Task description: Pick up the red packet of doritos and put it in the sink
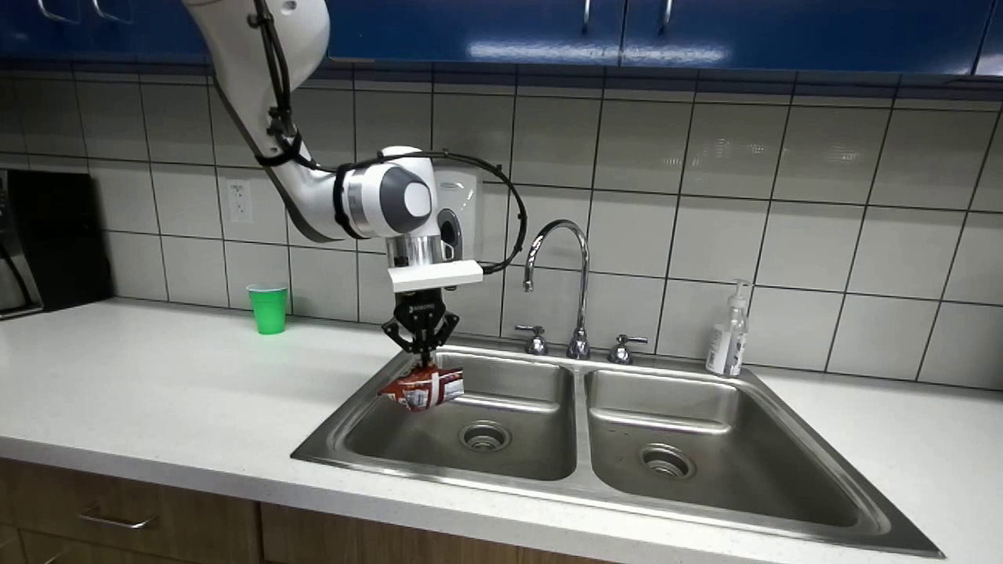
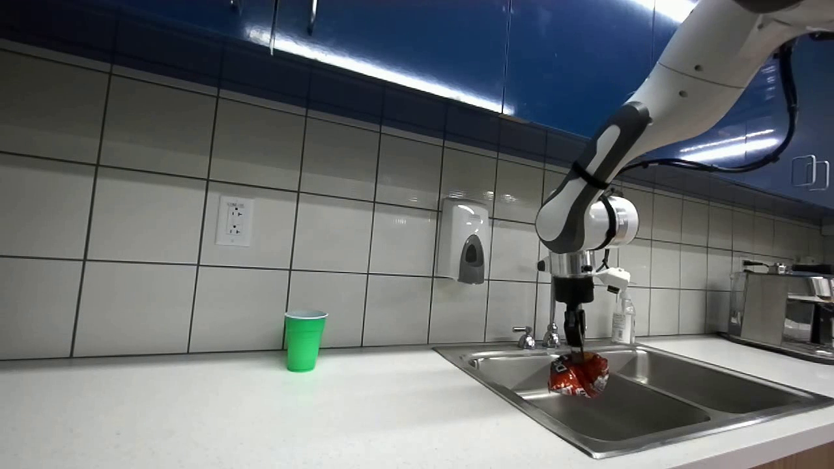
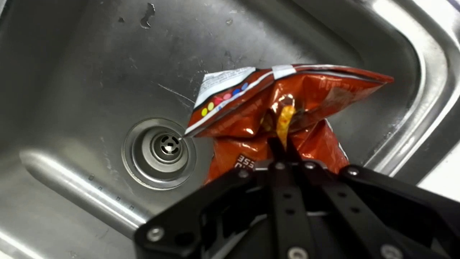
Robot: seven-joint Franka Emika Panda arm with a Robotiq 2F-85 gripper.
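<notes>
The red packet of doritos (image 1: 419, 389) is crinkled and pinched in the middle. My gripper (image 1: 425, 362) points down and is shut on the packet. In both exterior views the packet hangs from the fingertips over the sink bowl nearer the green cup; the sink (image 1: 580, 427) is steel with two bowls. The packet also shows in an exterior view (image 2: 578, 376). In the wrist view the packet (image 3: 312, 93) folds around the fingertips (image 3: 285, 145), with the drain (image 3: 169, 145) beside it. Its exact height over the bowl floor is hard to tell.
A chrome gooseneck faucet (image 1: 584, 290) with two handles stands behind the sink. A soap bottle (image 1: 729, 333) is at the back corner. A green cup (image 1: 269, 308) stands on the counter near the wall. A white dispenser (image 2: 464, 241) is on the tiles.
</notes>
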